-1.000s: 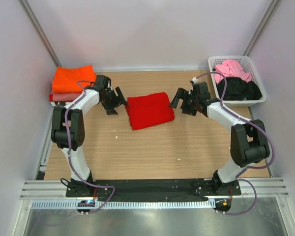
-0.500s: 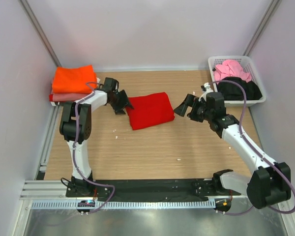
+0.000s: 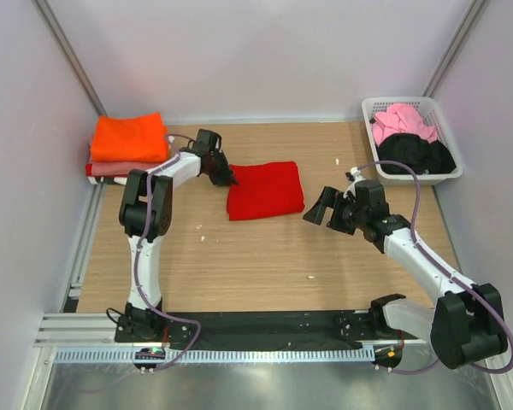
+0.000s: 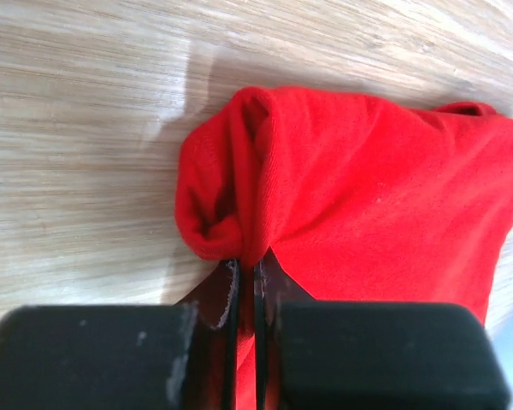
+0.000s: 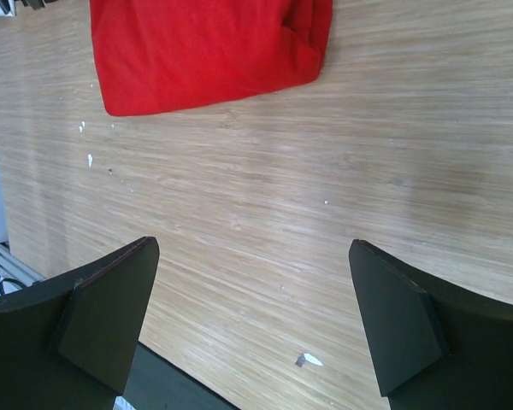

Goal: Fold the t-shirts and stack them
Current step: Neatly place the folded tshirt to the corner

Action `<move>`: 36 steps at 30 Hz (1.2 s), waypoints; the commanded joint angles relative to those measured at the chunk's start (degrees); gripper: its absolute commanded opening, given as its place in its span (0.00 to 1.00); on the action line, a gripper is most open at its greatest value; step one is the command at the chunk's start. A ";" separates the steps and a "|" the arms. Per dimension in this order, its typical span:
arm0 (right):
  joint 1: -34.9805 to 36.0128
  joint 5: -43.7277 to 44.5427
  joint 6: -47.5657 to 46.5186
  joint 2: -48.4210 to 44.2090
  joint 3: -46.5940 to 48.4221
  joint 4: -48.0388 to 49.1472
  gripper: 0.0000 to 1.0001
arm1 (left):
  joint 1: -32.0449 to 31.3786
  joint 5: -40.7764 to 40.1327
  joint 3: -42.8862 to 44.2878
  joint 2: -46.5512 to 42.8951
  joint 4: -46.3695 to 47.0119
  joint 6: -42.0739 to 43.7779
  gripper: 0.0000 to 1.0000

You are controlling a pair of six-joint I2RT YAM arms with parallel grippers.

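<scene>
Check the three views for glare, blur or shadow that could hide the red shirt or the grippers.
Top external: even, soft light, sharp, the red t-shirt plain to see. Left wrist: a glare patch on the table, the left gripper close and blurred, the cloth's weave crisp. Right wrist: the right gripper dark and soft, the wood sharp, no glare.

My left arm (image 3: 142, 266) and right arm (image 3: 413, 256) are white shells joined by black motor housings, each trailed by a thin purple cable (image 3: 415, 191). My left end effector (image 4: 246, 266) and right end effector (image 5: 252, 248) are matte black, with flat wedge-shaped fingers (image 5: 111, 307).
</scene>
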 commanded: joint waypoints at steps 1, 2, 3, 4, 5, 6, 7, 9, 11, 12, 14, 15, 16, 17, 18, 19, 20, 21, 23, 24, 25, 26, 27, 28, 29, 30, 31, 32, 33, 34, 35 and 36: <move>0.15 -1.49 -1.38 -1.63 -0.78 2.53 1.00 | -0.28 -2.01 3.39 -1.42 -4.81 1.80 0.00; 0.15 -1.76 -1.30 -1.89 -0.95 2.70 1.00 | -0.19 -2.45 4.62 -2.04 -6.57 3.54 0.00; 0.15 -1.85 -1.21 -2.15 -1.30 2.88 1.00 | -0.10 -2.98 7.50 -2.48 -8.51 4.34 0.00; 0.07 -1.94 -1.03 -2.33 -1.31 3.14 1.00 | 0.16 -3.24 9.10 -3.27 -12.44 5.14 0.00; 0.15 -2.29 -1.03 -2.59 -1.48 3.15 1.00 | 0.43 -3.25 10.51 -3.54 -14.13 5.93 0.00; 0.15 -2.64 -0.86 -3.20 -1.48 3.49 1.00 | 0.69 -3.16 13.39 -3.80 -15.80 7.67 0.00; 0.15 -2.90 -0.77 -3.38 -1.57 3.76 1.00 | 0.95 -3.25 14.72 -4.07 -19.04 8.47 0.00; 0.15 -3.52 -0.85 -4.08 -1.75 3.85 1.00 | 2.44 -4.12 18.41 -4.77 -23.35 10.40 0.00; 0.15 -3.96 -0.77 -4.35 -1.92 3.76 1.00 | 3.32 -4.56 20.27 -5.30 -25.39 11.29 0.00; 0.15 -4.31 -0.68 -4.53 -2.27 4.02 1.00 | 3.76 -4.83 21.75 -5.56 -26.27 11.90 0.00; 0.07 -4.75 -0.68 -4.88 -2.80 4.64 1.00 | 5.08 -5.00 22.99 -5.74 -28.47 12.35 0.00; 0.15 -5.01 -0.77 -4.88 -3.24 4.81 1.00 | 5.35 -4.92 23.87 -6.00 -29.00 12.61 0.00; 0.15 -5.19 -0.68 -4.88 -3.41 4.73 1.00 | 5.96 -5.18 24.31 -6.00 -29.96 13.31 0.00; 0.15 -5.45 -0.85 -4.79 -3.85 4.73 1.00 | 6.14 -5.35 25.36 -6.09 -30.49 13.66 0.00; 0.15 -5.54 -0.94 -4.97 -4.03 4.82 1.00 | 6.40 -5.53 26.16 -6.09 -31.20 14.10 0.00; 0.15 -5.63 -0.94 -5.14 -4.21 4.99 1.00 | 6.93 -5.62 26.77 -6.18 -31.99 14.63 0.00; 0.15 -5.72 -1.03 -5.49 -4.47 4.99 1.00 | 7.19 -5.71 27.48 -6.09 -32.34 14.90 0.00; 0.15 -5.72 -1.03 -5.49 -4.65 5.08 1.00 | 7.46 -5.71 29.57 -5.48 -33.39 15.16 0.00; 0.15 -6.07 -1.03 -5.58 -4.82 5.34 1.00 | 8.42 -5.53 35.18 -4.16 -35.50 15.60 0.00; 0.15 -6.24 -1.03 -5.50 -5.00 5.52 1.00 | 8.86 -5.36 37.65 -3.29 -38.12 15.69 0.00; 0.15 -6.33 -1.03 -5.41 -5.00 5.52 1.00 | 9.65 -5.09 40.11 -1.45 -39.28 15.78 0.00; 0.07 -6.42 -1.12 -5.32 -5.09 5.43 1.00 | 10.09 -4.74 44.84 -0.65 -40.42 15.95 0.00; 0.15 -6.51 -1.12 -5.06 -5.26 5.43 1.00 | 10.53 -4.39 47.15 0.14 -41.47 16.04 0.00; 0.15 -6.59 -1.21 -4.97 -5.35 5.52 1.00 | 11.67 -4.13 49.35 0.93 -43.23 15.95 0.00; 0.15 -6.60 -1.21 -4.88 -5.52 5.52 1.00 | 12.29 -3.78 52.76 1.72 -43.77 15.87 0.00; 0.15 -6.60 -1.12 -4.97 -5.70 5.69 1.00 | 12.90 -3.51 53.93 1.91 -44.29 15.17 0.00; 0.07 -6.51 -1.21 -4.97 -5.88 5.61 1.00 | 14.39 -3.08 54.55 1.91 -44.38 14.81 0.00; 0.07 -6.59 -1.21 -5.05 -5.96 5.61 1.00 | 15.10 -2.55 54.55 0.95 -43.86 14.64 0.00; 0.15 -6.51 -1.21 -5.05 -6.05 5.78 1.00 | 15.89 -1.76 54.29 0.42 -42.73 14.37 0.00; 0.15 -6.59 -1.21 -5.05 -6.05 5.87 1.00 | 16.42 -1.58 53.94 -0.19 -42.19 14.28 0.00; 0.15 -6.77 -1.12 -4.97 -6.05 5.87 1.00 | 18.08 -1.32 53.68 -1.51 -41.75 14.37 0.00; 0.15 -6.86 -1.21 -5.05 -6.05 5.96 1.00 | 18.70 -1.14 53.67 -1.95 -40.88 14.72 0.00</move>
